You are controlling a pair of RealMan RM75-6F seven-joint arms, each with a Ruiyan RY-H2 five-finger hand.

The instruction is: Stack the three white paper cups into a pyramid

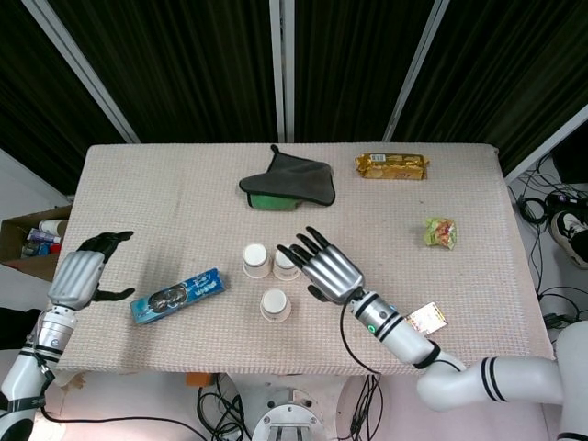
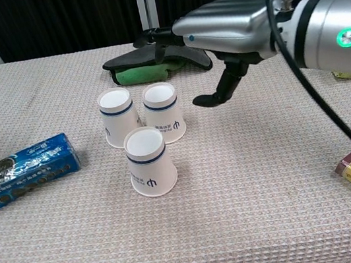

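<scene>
Three cups: stood upside down, clustered, unstacked.
My right hand: fingers spread, empty, beside them.
My left hand: open, empty.

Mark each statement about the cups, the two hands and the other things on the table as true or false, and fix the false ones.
1. All three white paper cups stand upside down on the table. True.
2. One cup is already stacked on the other two. False: none is stacked.
3. The right hand holds a cup. False: it is empty, fingers spread, to the right of the cups.
4. The blue packet lies left of the cups. True.
5. The left hand rests on the blue packet. False: it is apart from it, at the table's left edge.
</scene>
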